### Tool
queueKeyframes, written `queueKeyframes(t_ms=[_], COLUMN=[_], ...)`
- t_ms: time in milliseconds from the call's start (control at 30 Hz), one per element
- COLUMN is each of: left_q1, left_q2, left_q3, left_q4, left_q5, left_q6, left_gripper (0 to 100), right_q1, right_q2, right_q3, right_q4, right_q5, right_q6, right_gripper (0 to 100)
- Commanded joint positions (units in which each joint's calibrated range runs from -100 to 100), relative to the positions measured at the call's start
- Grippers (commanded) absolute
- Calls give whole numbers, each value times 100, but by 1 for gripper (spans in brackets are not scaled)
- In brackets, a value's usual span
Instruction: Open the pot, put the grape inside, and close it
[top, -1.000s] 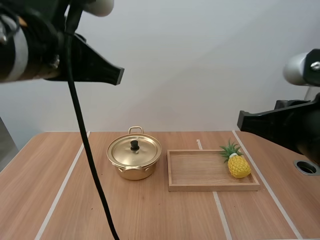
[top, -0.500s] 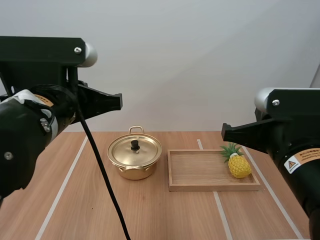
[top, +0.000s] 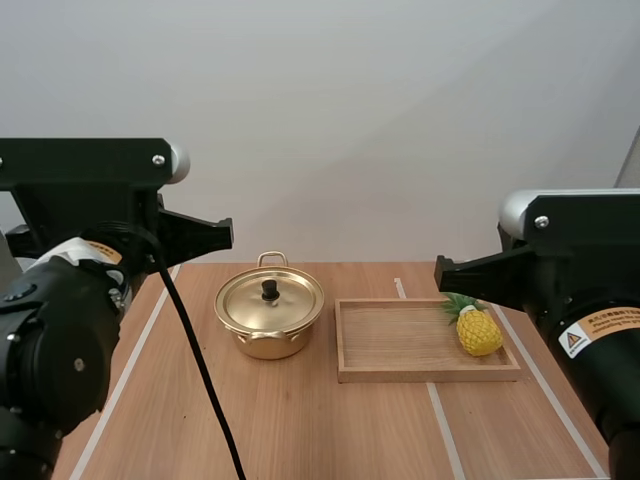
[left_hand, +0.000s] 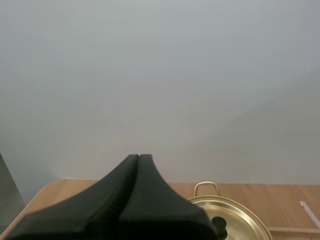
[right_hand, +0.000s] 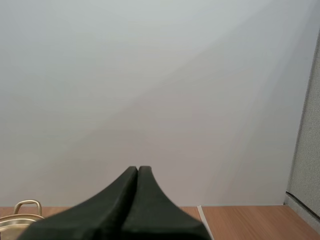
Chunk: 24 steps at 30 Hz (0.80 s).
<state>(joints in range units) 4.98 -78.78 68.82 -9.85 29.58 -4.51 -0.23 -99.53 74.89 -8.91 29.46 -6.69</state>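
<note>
Pot: the gold pot stands upright on the table, left of centre, just left of the tray with a small gap between them.
Lid: the lid sits shut on the pot, its black knob upright at the middle.
Handles: 1 loop handle shows at the pot's far rim.
Fruit: I see a yellow pineapple with green leaves, not a grape. It lies in the tray's far right corner, leafy end toward the far side, well apart from the pot.
Tray: the shallow wooden tray lies right of the pot, its long side running left to right.
Left arm: my left pincer is clenched, its 2 fingers pressed together as 1 dark wedge, grasping nothing. It hangs high above the table's left part and points to the far side, with the pot beyond it and to the right.
Right arm: my right pincer is clenched the same way, grasping nothing. It hangs high over the table's right part, apart from the pineapple.
Table: light wood with 3 pale stripes running near to far.
</note>
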Motion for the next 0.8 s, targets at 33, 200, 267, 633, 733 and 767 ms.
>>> queueKeyframes(t_ms=[33, 200, 267, 633, 733, 767], left_q1=[-12, -112, -156, -170, -170, -170], left_q2=[-328, -918, -1117, -1191, -1191, -1191], left_q3=[286, 594, 695, 1855, 2047, 2047], left_q4=[28, 124, 322, 562, 562, 562], left_q5=[-159, -159, -159, -1541, -2072, -2072], left_q6=[-32, -15, 127, -285, -245, -244], left_gripper=[0, 0, 0, 0, 0, 0], right_q1=[-58, -103, -103, -101, -101, -101], right_q2=[-47, -47, -47, -47, -47, -47], right_q3=[20, 20, 20, 20, 20, 20], right_q4=[-49, -49, -49, -39, 24, 61], right_q5=[-180, -180, -180, -163, -163, -163], right_q6=[-6, -6, -6, -6, -6, -6], right_gripper=[0, 0, 0, 0, 0, 0])
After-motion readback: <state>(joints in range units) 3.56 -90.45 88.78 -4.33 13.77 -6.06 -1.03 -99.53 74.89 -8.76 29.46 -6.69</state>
